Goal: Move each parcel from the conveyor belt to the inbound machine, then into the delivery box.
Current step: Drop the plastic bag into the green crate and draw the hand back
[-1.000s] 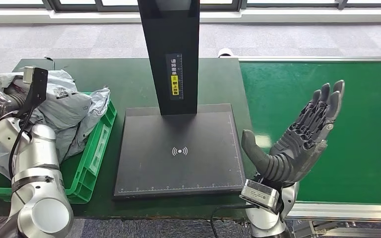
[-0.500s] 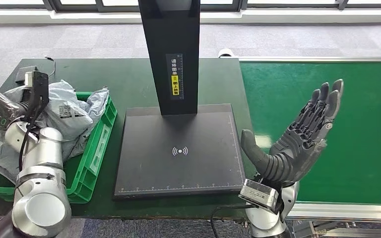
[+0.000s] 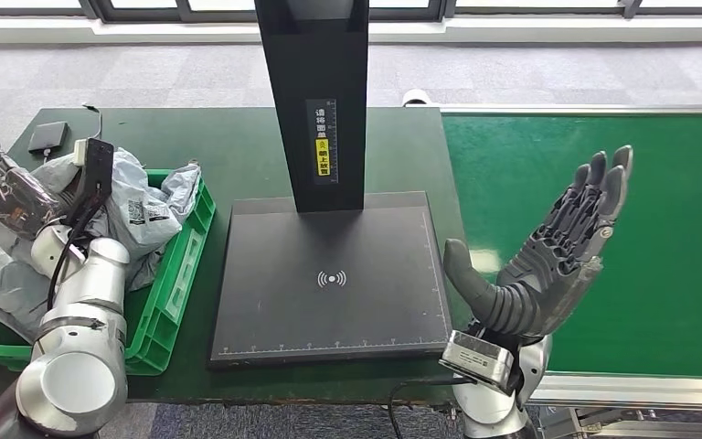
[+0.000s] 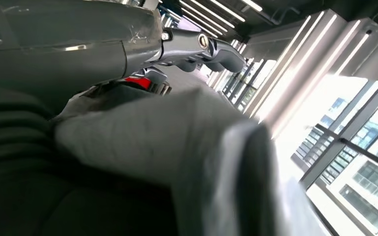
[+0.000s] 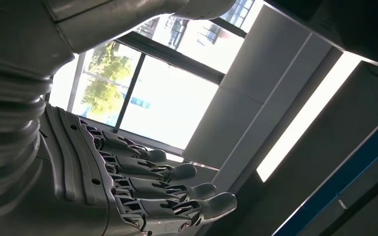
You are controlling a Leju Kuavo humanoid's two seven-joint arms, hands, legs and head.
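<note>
A: Head view, near edge first. Right hand at lower right, raised over the near edge of the belt, palm up, fingers straight and apart, holding nothing. Right wrist view agrees: fingers spread, nothing between them.

B: Left hand?

A: Left hand at far left, above the outer edge of the green crate. Fingers look splayed with nothing in them. Left wrist view is mostly blurred grey cover, no help.

B: Parcels?

A: Grey poly-bag parcels piled in the crate, left-centre of the frame, some spilling over the left rim. That's the delivery box.

B: Middle of the frame?

A: Black scanner plate centre, nothing on it, its black post rising to the top edge. Small dark device on the table at upper left.

B: Belt?

A: Green belt on the right, running to the upper right. I see no parcel on the visible stretch.

B: Step?

A: I'd judge between parcels: crate loaded, plate bare, both hands free.

B: Next?

A: Probably the right hand waits for a parcel on the belt, then has to turn palm-down and close on it, then carry it left onto the plate. The left hand needs to come in toward the plate to take it on to the crate.
</note>
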